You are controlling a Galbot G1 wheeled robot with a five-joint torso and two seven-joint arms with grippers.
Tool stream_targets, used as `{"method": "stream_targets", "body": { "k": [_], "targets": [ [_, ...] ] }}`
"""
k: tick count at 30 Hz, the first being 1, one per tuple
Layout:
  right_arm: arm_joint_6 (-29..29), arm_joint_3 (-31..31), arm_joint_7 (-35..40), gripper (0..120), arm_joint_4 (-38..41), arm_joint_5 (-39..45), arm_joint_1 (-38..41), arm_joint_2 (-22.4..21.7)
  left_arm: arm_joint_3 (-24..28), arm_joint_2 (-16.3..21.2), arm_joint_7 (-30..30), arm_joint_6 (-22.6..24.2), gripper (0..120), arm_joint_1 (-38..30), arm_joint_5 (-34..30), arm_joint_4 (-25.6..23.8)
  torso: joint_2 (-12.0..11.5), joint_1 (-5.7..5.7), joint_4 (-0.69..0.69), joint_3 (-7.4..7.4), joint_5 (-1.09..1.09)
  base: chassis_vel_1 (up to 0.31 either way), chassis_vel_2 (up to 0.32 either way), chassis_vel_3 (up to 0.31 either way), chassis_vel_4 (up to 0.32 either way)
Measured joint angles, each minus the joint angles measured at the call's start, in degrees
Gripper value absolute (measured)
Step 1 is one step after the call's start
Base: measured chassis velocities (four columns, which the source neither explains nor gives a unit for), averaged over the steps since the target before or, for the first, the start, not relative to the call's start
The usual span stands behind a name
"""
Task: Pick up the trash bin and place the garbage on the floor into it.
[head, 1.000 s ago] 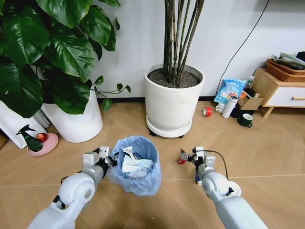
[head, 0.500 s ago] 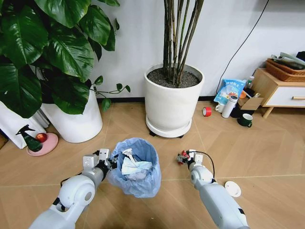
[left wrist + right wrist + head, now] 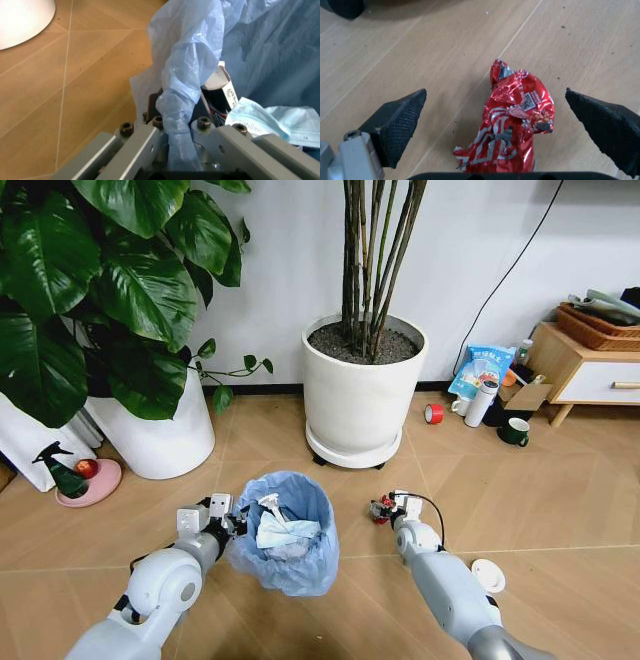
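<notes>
My right gripper [image 3: 495,123] has come forward and down over the last second and now sits low over the red wrapper [image 3: 517,123], which lies on the floor [image 3: 560,490] just right of the trash bin [image 3: 287,530]. Its two dark fingers [image 3: 400,123] stand spread, one on each side of the wrapper and not touching it, so nothing is grasped yet. In the head view the arm has swung inward toward the bin, uncovering the white round lid [image 3: 488,575] that lies near its elbow. I judge this the approach step before closing on the wrapper.

My left gripper [image 3: 177,150] stays clenched on the trash bin's rim, with a fold of the light-blue bag pinched between its fingers. The bin has not shifted; paper wads and a face mask [image 3: 272,120] lie inside it.

Hidden or unclear: the small blue-white bottle seen earlier beside the right arm is now covered by that arm. The bin's base is lost under the bag. The right wrist view cuts off the wrapper's near end behind the gripper body.
</notes>
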Motion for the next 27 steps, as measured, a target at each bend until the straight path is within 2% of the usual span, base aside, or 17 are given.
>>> {"method": "stream_targets", "body": {
  "k": [7,9,11,14,15,17,19,24,25,27],
  "targets": [
    [-0.10,0.02,0.08,97,-1.92,0.39,0.90,0.51,0.00,0.03,-0.02,0.00,0,-0.10,0.02,0.14,0.00,0.00,-0.01,0.00,-0.01,0.000,0.000,0.000,0.000],
    [-0.10,0.00,-0.05,88,-2.39,0.74,1.10,0.69,0.01,0.06,-0.02,0.00,0,-0.13,0.03,0.16,0.00,0.00,-0.01,0.00,0.01,0.000,0.000,0.000,0.000],
    [-0.10,0.00,-0.07,85,-2.56,0.91,1.18,0.73,0.02,0.07,-0.02,0.00,0,-0.14,0.03,0.16,0.00,0.00,-0.01,0.00,0.00,0.000,0.000,0.000,0.000],
    [-0.11,0.03,-0.30,70,-3.12,1.44,1.34,0.87,0.02,0.25,-0.04,0.00,0,-0.14,0.01,0.16,0.00,0.00,-0.01,0.00,0.01,0.000,0.000,0.000,0.000],
    [-0.11,0.03,-0.30,70,-3.12,1.44,1.34,0.87,0.02,0.25,-0.04,0.00,0,-0.14,0.01,0.16,0.00,0.00,-0.01,0.00,0.01,0.000,0.000,0.000,0.000],
    [-0.17,0.15,-0.32,58,-3.33,2.10,1.37,0.90,0.00,0.42,-0.05,0.00,0,-0.15,-0.06,0.16,0.00,0.00,-0.01,0.00,0.00,0.000,0.000,0.000,0.000],
    [-0.17,0.21,-0.32,55,-3.41,2.26,1.37,0.89,-0.01,0.47,-0.06,0.00,0,-0.16,-0.08,0.14,0.00,0.00,-0.01,0.00,0.00,0.000,0.000,0.000,0.000],
    [-0.15,0.51,-0.31,32,-3.32,2.45,1.10,0.84,-0.02,0.51,-0.08,0.00,0,-0.21,-0.12,0.11,0.00,0.00,-0.01,0.00,0.00,0.000,0.000,0.000,0.000],
    [-0.15,0.51,-0.31,32,-3.32,2.45,1.10,0.84,-0.02,0.51,-0.08,0.00,0,-0.21,-0.12,0.11,0.00,0.00,-0.01,0.00,0.00,0.000,0.000,0.000,0.000],
    [-0.05,0.61,-0.30,24,-3.16,2.46,0.86,0.84,-0.02,0.47,-0.07,0.00,0,-0.20,-0.12,0.09,0.00,0.00,0.00,0.00,0.00,0.000,0.000,0.000,0.000]
  ]
}}
